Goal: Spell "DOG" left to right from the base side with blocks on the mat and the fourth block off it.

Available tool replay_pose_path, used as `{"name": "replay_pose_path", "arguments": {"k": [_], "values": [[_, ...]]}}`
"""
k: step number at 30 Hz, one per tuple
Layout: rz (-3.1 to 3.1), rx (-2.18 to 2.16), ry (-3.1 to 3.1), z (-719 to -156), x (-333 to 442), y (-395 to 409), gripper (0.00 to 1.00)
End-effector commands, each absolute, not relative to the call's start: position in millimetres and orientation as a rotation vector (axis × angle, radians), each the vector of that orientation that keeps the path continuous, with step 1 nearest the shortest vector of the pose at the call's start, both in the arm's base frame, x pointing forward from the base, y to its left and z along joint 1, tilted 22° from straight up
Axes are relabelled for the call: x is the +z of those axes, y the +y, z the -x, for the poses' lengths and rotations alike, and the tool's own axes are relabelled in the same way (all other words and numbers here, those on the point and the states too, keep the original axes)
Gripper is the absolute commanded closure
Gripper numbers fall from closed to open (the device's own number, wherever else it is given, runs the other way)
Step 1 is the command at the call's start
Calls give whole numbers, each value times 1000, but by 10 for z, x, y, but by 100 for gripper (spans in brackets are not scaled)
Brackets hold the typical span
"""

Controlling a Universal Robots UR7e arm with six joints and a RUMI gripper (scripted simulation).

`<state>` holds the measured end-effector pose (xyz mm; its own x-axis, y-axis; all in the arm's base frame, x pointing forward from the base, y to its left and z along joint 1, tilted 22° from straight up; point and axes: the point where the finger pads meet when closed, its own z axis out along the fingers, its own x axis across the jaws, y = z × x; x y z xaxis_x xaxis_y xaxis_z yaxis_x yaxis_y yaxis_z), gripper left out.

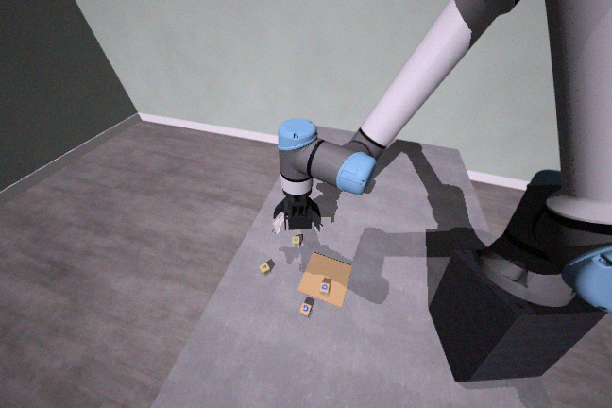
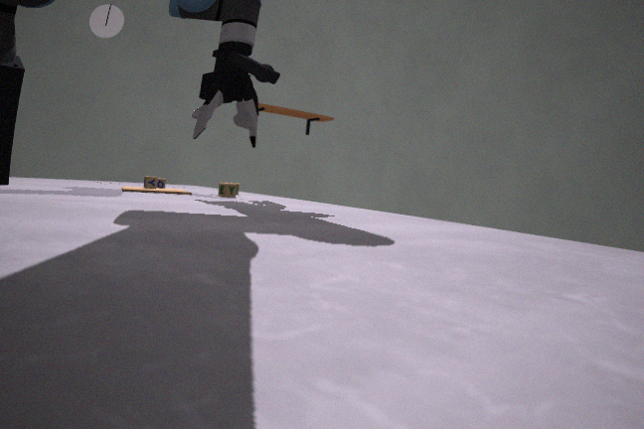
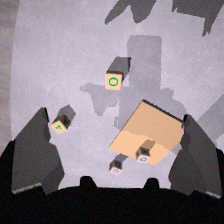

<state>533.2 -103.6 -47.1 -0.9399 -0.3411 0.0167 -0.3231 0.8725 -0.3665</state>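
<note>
A tan mat [image 1: 325, 280] lies on the grey table. The block with a blue D [image 1: 325, 286] sits on the mat near its front edge. The block with a blue G [image 1: 306, 308] lies off the mat, just beyond that edge. The block with a green O [image 1: 296, 239] lies off the mat on the far side. A fourth block with a green letter [image 1: 265, 266] lies off to the left. My gripper [image 1: 297, 229] is open and empty, hanging well above the table over the O block. In the wrist view the O block [image 3: 114, 81] lies ahead of the mat [image 3: 147, 131], between the open fingers.
The robot's dark base [image 1: 489, 307] stands at the table's right. The table's left edge runs close to the fourth block. In the low side view a wall shelf [image 2: 295, 113] shows behind the gripper [image 2: 225, 139], and two blocks [image 2: 154, 182] [image 2: 229, 189] sit far off.
</note>
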Motion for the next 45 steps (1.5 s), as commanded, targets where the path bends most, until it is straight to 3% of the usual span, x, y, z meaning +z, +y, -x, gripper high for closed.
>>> {"name": "replay_pose_path", "arguments": {"k": [1,4,5,45], "values": [[426,-570,3000,-5388,-436,-1107,0],[421,-569,3000,-5390,-435,-1111,0],[421,-569,3000,-5390,-435,-1111,63],[421,-569,3000,-5390,-437,-1112,63]]}}
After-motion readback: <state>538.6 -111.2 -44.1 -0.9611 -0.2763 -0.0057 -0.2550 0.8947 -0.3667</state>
